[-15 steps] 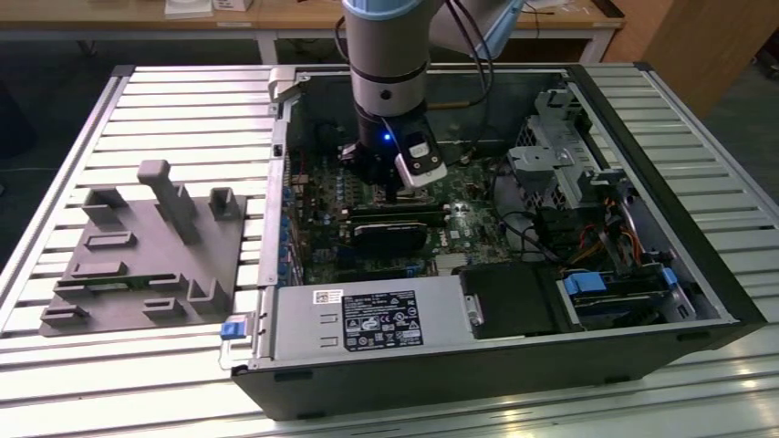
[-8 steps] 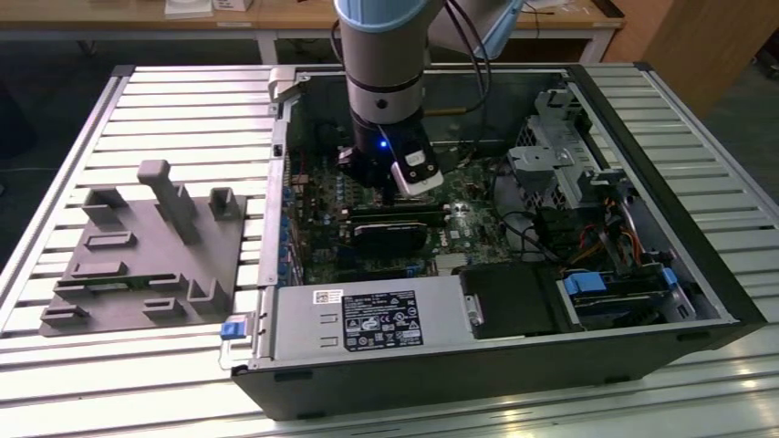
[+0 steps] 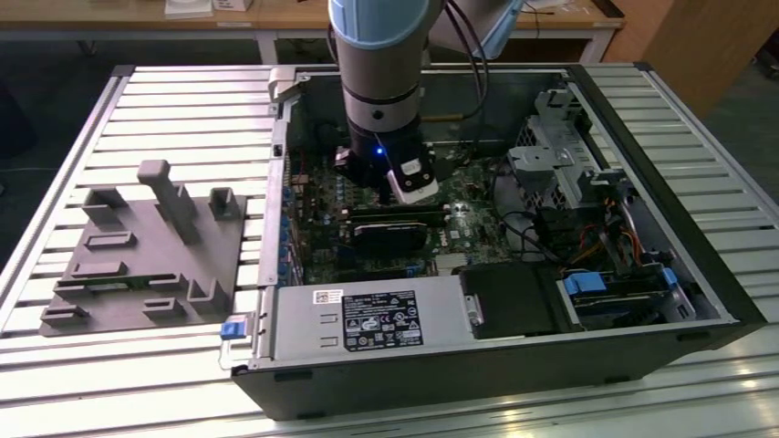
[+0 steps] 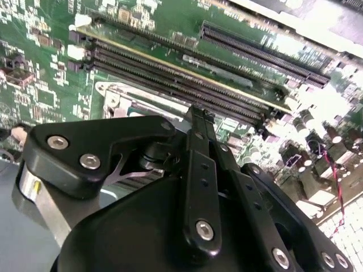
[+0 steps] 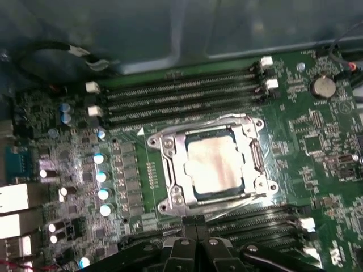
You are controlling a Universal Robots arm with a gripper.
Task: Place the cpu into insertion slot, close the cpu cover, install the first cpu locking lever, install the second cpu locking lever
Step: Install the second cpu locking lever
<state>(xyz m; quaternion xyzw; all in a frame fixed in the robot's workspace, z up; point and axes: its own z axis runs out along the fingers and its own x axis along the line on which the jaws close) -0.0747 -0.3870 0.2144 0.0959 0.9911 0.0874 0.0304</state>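
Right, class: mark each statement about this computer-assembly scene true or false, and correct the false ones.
1. The cpu lies in the insertion slot. True.
2. The cpu cover stands raised, open. False: it lies flat around the cpu.
3. The claw grips the cpu. False: it sits beside the socket, and the cpu lies apart from it.
4. A grey fixture block rests on the table at the exterior view's left of the computer case. True.
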